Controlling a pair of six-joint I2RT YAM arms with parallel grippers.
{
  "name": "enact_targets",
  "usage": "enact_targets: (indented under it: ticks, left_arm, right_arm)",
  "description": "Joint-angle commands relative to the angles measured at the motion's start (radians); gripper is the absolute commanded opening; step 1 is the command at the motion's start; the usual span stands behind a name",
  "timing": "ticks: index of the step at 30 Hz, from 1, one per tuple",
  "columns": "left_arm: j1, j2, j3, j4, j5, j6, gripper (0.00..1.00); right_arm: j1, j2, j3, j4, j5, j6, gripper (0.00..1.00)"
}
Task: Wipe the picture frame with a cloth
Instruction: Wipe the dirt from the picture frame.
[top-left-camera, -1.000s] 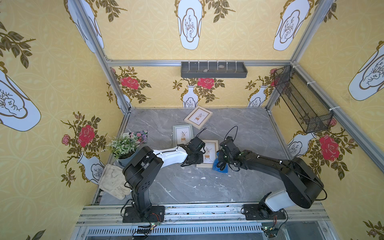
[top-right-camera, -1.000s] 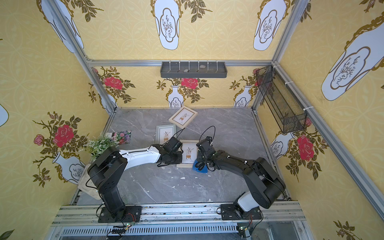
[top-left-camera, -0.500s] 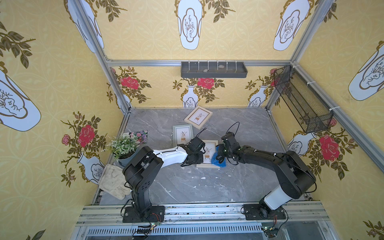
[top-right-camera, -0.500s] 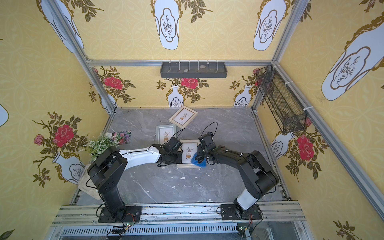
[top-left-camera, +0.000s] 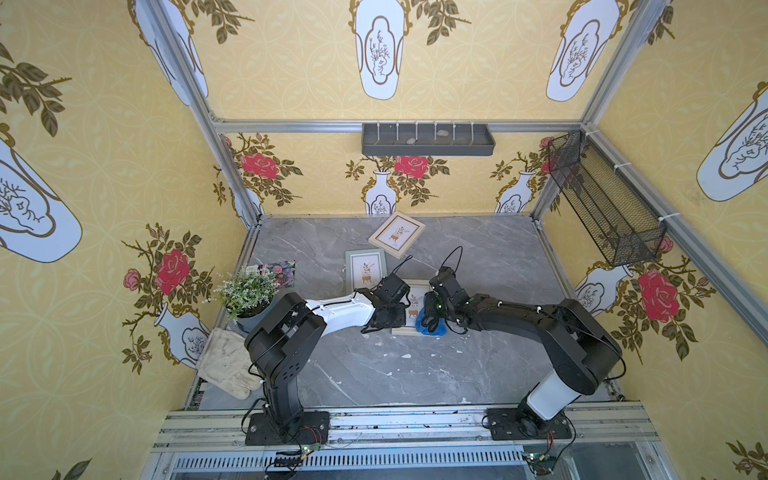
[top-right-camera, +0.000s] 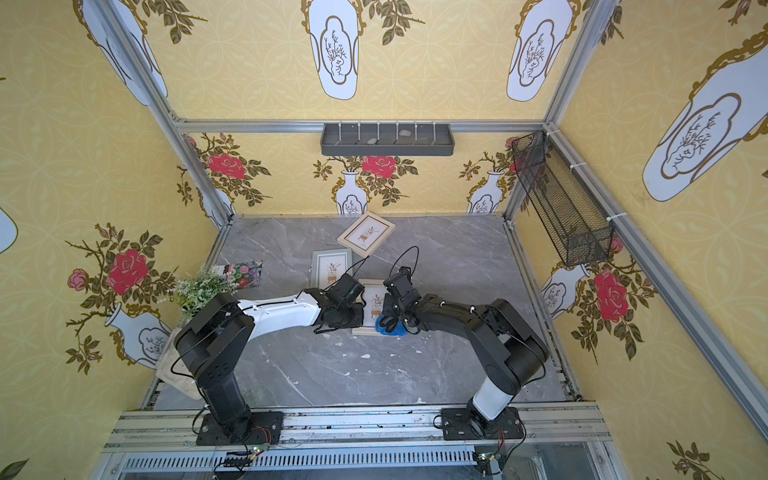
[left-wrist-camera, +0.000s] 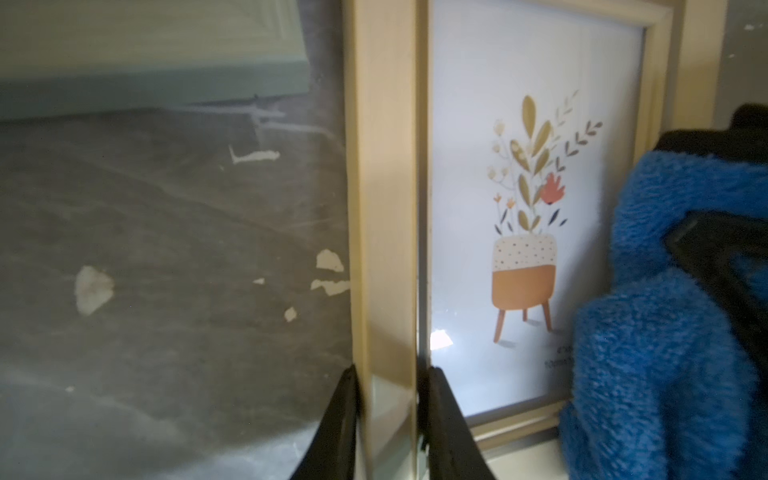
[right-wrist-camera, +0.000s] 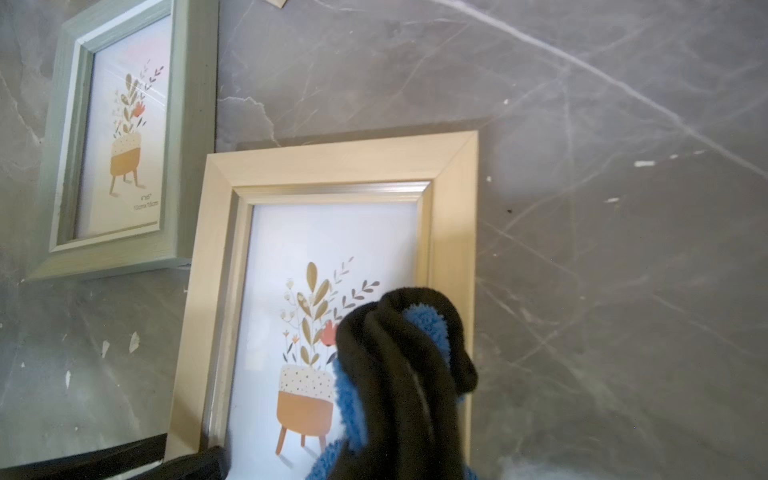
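Two robot arms over one beige picture frame (top-left-camera: 415, 303), flat on the grey marbled desk (top-left-camera: 374, 374) and framed between the two wrists in both top views. Left jaws parted only narrowly, black fingers (left-wrist-camera: 338, 432) set on either side of the long rail (left-wrist-camera: 386, 208) nearest that arm, pinching it. Right jaws closed tight on a plush bright-blue cloth (top-left-camera: 436, 331), bunched into a wad with its black edge trim (right-wrist-camera: 399, 353) folded over the top. Those jaws largely buried in the pile, with only a dark sliver of one finger (left-wrist-camera: 723, 266) visible from the left wrist camera. Cloth pressed down on the frame's corner nearest the right arm's base, covering part of the glass and the edge of the printed potted plant, and spilling past the rail onto the desk in a top view (top-right-camera: 397, 331). Far end of the frame bare, glass and top rail (right-wrist-camera: 340, 166) uncovered. Just behind, a sage-green frame (top-left-camera: 365, 269), its corner almost at the beige frame's edge; touching or not, impossible to tell. Further back, near the rear wall, a second beige frame (top-left-camera: 397, 235) turned at an angle. Along the desk's edge on the left arm's side, a floral card (top-left-camera: 277, 272), a potted plant (top-left-camera: 249, 291) and an off-white work glove (top-left-camera: 228, 365).
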Motion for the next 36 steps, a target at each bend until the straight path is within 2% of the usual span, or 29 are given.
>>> enact_targets:
  ticks: [1, 5, 10, 17, 22, 26, 30, 36]
  left_arm:
    - [0.0, 0.005, -0.005, -0.027, 0.002, 0.006, 0.01]
    - [0.0, 0.002, -0.001, -0.029, 0.004, 0.009, 0.01]
    - [-0.001, -0.002, -0.006, -0.025, 0.006, 0.007, 0.01]
    - [-0.001, -0.006, -0.007, -0.021, 0.001, 0.014, 0.01]
    - [-0.001, -0.005, -0.007, -0.014, 0.008, 0.021, 0.01]
    - [0.0, -0.007, -0.012, -0.013, 0.009, 0.022, 0.01]
    - [-0.002, -0.016, -0.025, 0.0, 0.013, 0.014, 0.01]
    - [-0.007, -0.024, -0.028, 0.005, 0.015, 0.015, 0.01]
  right_arm:
    - [-0.064, 0.02, 0.012, -0.015, -0.024, -0.005, 0.0]
    - [-0.141, 0.106, 0.147, 0.012, -0.056, -0.073, 0.0]
    - [-0.157, 0.21, 0.266, -0.004, -0.068, -0.117, 0.0]
    - [-0.042, 0.072, 0.064, -0.026, -0.05, -0.029, 0.0]
    - [0.006, 0.068, 0.051, -0.041, -0.029, 0.003, 0.0]
    - [-0.056, 0.128, 0.152, -0.006, -0.054, -0.047, 0.0]
    - [-0.119, 0.247, 0.304, 0.019, -0.13, -0.083, 0.0]
    - [-0.089, 0.382, 0.449, 0.011, -0.184, -0.079, 0.0]
